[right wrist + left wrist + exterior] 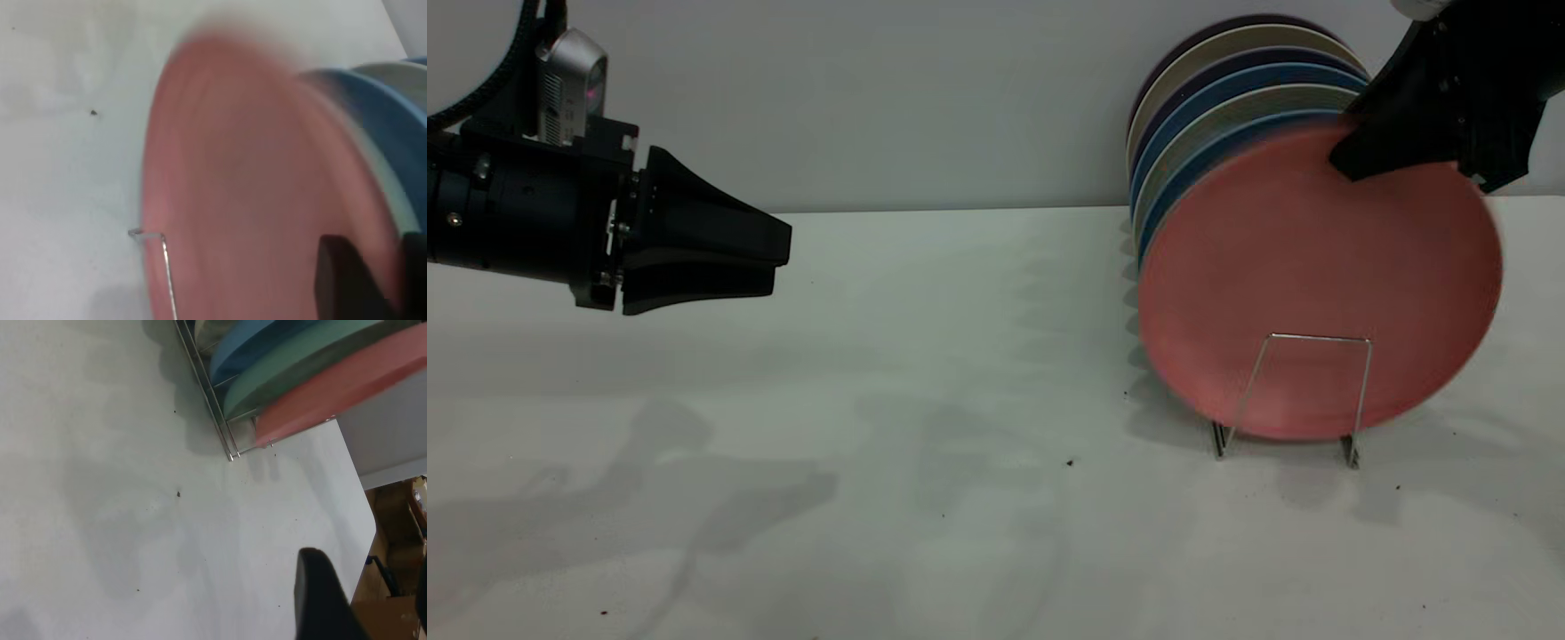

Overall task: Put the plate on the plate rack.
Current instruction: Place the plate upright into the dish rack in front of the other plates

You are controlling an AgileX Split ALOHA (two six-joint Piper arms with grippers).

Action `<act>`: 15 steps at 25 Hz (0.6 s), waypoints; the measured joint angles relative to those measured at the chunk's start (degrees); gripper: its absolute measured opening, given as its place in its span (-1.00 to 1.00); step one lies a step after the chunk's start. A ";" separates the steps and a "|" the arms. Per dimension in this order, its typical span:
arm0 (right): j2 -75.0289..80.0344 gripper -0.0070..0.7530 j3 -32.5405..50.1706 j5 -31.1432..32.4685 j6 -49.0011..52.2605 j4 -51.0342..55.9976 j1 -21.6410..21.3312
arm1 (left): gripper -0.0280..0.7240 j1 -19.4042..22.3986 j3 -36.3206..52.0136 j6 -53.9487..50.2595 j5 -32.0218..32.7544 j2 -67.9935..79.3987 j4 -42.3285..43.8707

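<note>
The salmon-pink plate (1316,284) stands on edge in the front slot of the silver wire plate rack (1316,337), leaning back against the other plates. My right gripper (1347,164) comes down from the upper right and is opening at the plate's upper rim. In the right wrist view one finger lies across the plate's face (253,200) and the other behind its rim, with the gripper (380,280) around it and a rack wire (167,267) below. My left gripper (778,258) hovers open and empty above the table at the far left. The left wrist view shows the plate (347,387) and rack (212,407).
Several other plates (1227,89), blue, teal-green, cream and dark, stand in the rack behind the pink one. The teal plate (300,367) and a blue plate (253,347) show in the left wrist view. The white table (960,400) has an edge (363,500) just beyond the rack.
</note>
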 joint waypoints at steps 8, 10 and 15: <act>0.00 -0.31 0.00 0.22 0.00 0.01 0.00 | 0.09 0.00 -0.05 0.00 0.00 0.00 0.00; 0.00 -0.31 0.00 0.27 0.00 0.01 0.00 | 0.09 0.00 -0.05 0.00 0.00 0.00 0.00; 0.00 -0.29 0.00 0.84 0.00 0.01 0.00 | 0.09 0.00 -0.05 0.00 -0.25 0.00 0.00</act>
